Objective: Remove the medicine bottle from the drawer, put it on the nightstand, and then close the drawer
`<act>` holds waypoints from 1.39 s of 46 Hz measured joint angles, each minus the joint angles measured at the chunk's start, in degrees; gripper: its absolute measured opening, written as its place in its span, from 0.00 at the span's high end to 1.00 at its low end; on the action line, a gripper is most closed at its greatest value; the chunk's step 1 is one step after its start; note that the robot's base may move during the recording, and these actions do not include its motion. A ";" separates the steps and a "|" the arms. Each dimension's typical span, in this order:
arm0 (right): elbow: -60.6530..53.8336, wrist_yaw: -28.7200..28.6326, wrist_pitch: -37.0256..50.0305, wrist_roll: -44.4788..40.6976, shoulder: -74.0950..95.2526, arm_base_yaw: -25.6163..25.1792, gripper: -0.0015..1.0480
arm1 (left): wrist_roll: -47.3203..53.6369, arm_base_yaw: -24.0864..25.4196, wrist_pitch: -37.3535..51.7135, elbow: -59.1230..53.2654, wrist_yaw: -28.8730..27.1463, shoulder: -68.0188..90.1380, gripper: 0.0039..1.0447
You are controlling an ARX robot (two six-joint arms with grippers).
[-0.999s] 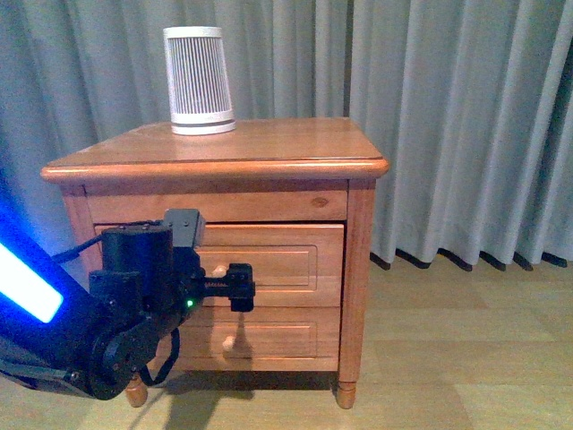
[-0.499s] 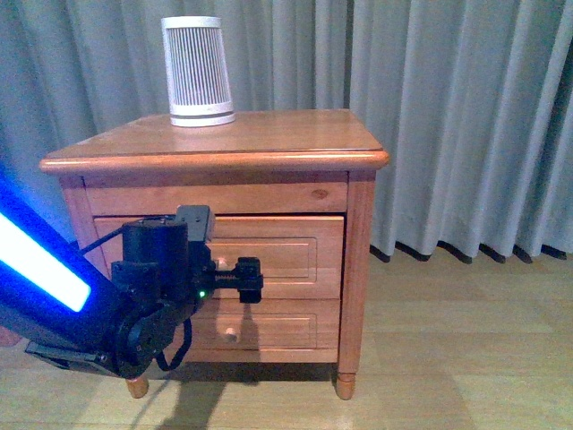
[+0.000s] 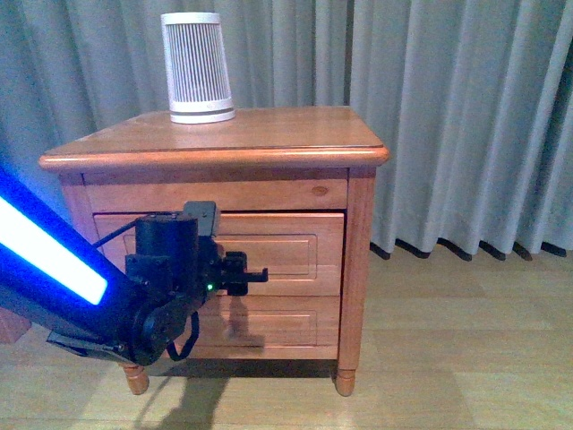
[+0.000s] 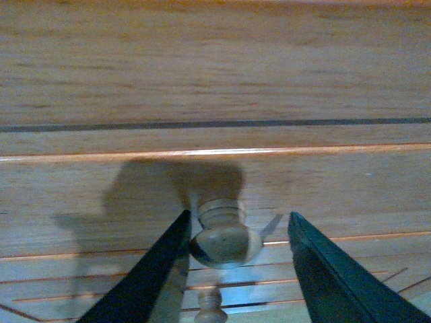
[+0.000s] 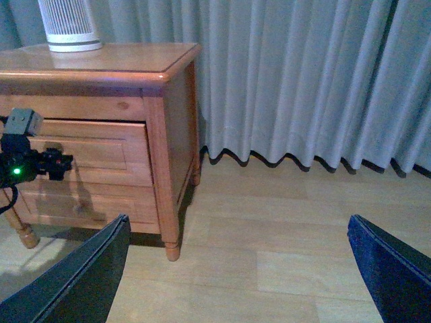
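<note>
- The medicine bottle shows in none of the views. The drawer [image 3: 286, 251] that should hold it shows only its panelled front, with none of its inside in sight.
- In the front view the drawer front sits in the nightstand [image 3: 269, 134] just under the top board. Whether it is fully in or drawn out a little, I cannot tell.
- The drawer's round wooden knob [image 4: 224, 239] fills the middle of the left wrist view, pale and turned, throwing a shadow on the wood behind it.
- The left hand [image 4: 239, 217] is released, and its two dark fingers [image 4: 161, 269] stand on either side of the knob. One finger is right at the knob's edge and the other is clearly apart from it, so nothing is clamped.
- In the front view the left hand [image 3: 255, 275] is held level against the drawer front. A small green light [image 3: 209, 288] glows on the wrist and a bright blue strip [image 3: 45, 255] runs along the arm.
- Below lies the lower drawer [image 3: 277, 327], and its own knob [image 4: 211, 311] peeps out at the edge of the left wrist view.
- On the nightstand's top, toward the back left, a white-and-grey ribbed canister [image 3: 196, 67] stands upright.
- The right hand [image 5: 238, 219] is released and grasps nothing. Its fingers [image 5: 87, 276] are spread wide, and it hangs over the wooden floor [image 5: 269, 242], well apart from the nightstand.
- A grey pleated curtain [image 3: 466, 116] hangs behind and to the right of the nightstand, reaching the floor.
</note>
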 joint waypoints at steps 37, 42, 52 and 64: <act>0.00 0.00 0.00 0.00 0.00 0.00 0.07 | -1.68 -0.31 9.73 -16.04 -0.42 -6.56 0.76; 0.00 0.00 0.00 0.00 0.00 0.00 0.07 | -2.19 -0.68 13.05 -22.97 -0.59 -9.70 0.76; 0.00 0.00 0.00 0.00 0.00 0.00 0.07 | -3.39 -1.64 19.08 -37.53 -1.05 -16.33 0.76; 0.00 0.00 0.00 0.00 0.00 0.00 0.07 | -4.20 -2.93 23.91 -49.68 -1.92 -21.29 0.76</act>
